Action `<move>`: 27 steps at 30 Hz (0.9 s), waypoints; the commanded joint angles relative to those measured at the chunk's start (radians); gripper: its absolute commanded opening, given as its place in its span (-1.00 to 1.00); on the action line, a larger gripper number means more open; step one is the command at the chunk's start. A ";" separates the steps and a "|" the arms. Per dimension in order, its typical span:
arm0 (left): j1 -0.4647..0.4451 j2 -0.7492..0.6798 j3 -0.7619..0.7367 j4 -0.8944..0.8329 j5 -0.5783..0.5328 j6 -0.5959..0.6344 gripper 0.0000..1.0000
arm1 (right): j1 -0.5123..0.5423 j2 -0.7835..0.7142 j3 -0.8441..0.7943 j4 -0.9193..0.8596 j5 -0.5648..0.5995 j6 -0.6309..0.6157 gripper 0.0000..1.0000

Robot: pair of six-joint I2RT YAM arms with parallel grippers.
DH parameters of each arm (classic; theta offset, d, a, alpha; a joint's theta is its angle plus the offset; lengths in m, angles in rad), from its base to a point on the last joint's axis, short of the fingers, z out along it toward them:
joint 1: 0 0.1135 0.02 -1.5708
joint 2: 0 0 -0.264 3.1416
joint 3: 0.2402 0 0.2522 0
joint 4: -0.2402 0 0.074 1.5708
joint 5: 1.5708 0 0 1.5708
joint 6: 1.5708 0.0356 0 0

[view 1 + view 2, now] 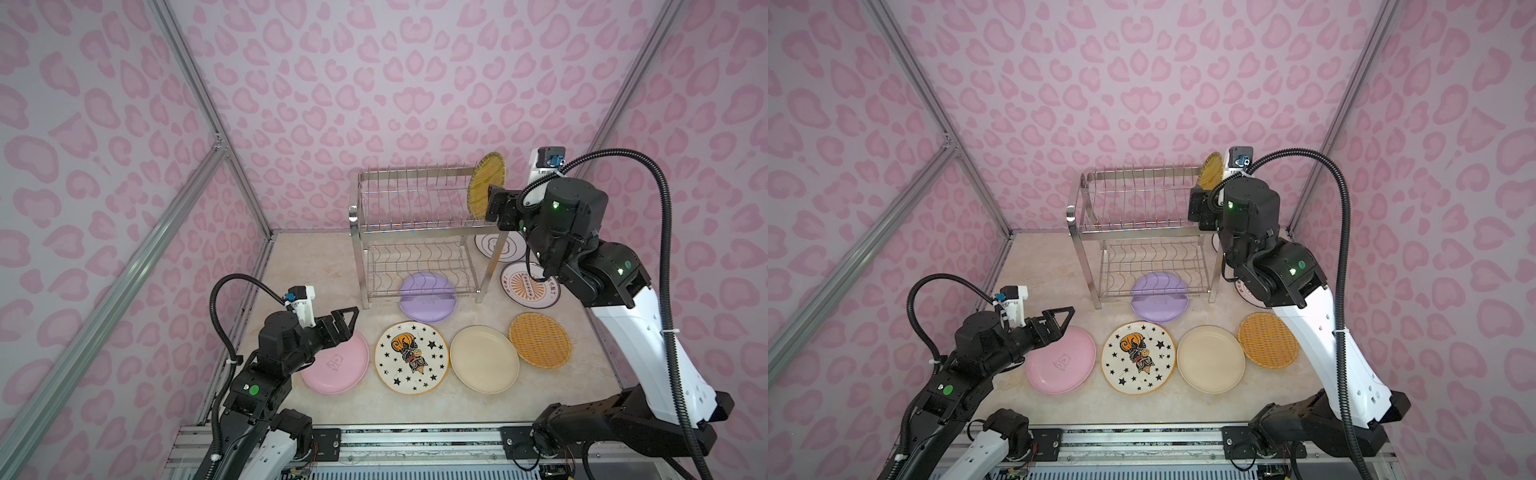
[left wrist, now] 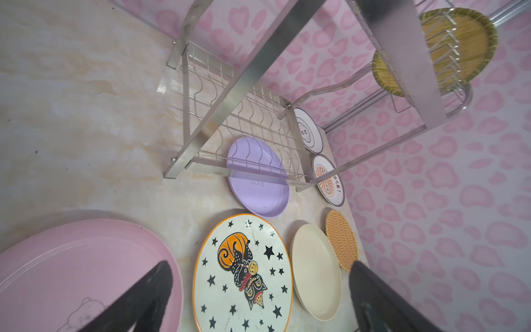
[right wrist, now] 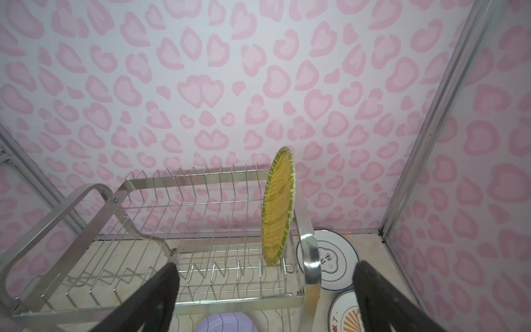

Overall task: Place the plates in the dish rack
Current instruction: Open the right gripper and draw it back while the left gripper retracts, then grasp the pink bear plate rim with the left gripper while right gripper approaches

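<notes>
Right gripper (image 3: 265, 266) spread; wicker plate (image 3: 278, 207) upright in dish rack (image 3: 310, 253).

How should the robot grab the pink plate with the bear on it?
By its raised rim. The pink plate lies flat, face up on the table, so only the edge offers a pinch. The open left gripper hovers near its far edge; coming down there, one finger inside the rim, one outside, looks best.

LIGHT bright, even, diffuse, from above | SHADOW faint, soft-edged on the tabletop (image 1: 316, 274) beneath and in front of the dish rack (image 1: 415, 226) | GLARE sheen on its steel legs | BLUR nearest rack bars soft in the left wrist view | EDGES corners darken in both top views
</notes>
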 commanded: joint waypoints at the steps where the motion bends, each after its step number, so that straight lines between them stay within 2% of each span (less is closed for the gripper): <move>1: 0.051 -0.006 0.010 -0.129 -0.024 -0.039 0.96 | 0.009 -0.078 -0.104 0.075 -0.102 0.051 0.97; 4: 0.149 0.006 0.004 -0.218 0.000 -0.055 0.96 | 0.008 -0.153 -0.213 0.112 -0.160 0.084 0.97; 6: 0.257 0.016 -0.021 -0.252 0.059 -0.054 0.96 | 0.009 -0.197 -0.283 0.129 -0.201 0.107 0.97; 11: 0.492 0.035 -0.115 -0.269 0.210 -0.050 0.96 | 0.010 -0.307 -0.453 0.182 -0.294 0.151 0.97; 15: 0.630 0.052 -0.192 -0.274 0.257 -0.031 0.96 | 0.011 -0.365 -0.592 0.196 -0.325 0.168 0.97; 18: 0.681 0.069 -0.220 -0.290 0.244 -0.031 0.96 | 0.011 -0.400 -0.656 0.204 -0.327 0.167 0.97; 24: 0.687 0.027 -0.231 -0.363 0.103 -0.089 0.96 | 0.011 -0.439 -0.693 0.200 -0.320 0.156 0.97; 27: 0.687 0.022 -0.234 -0.382 0.075 -0.100 0.97 | 0.009 -0.443 -0.702 0.203 -0.333 0.155 0.97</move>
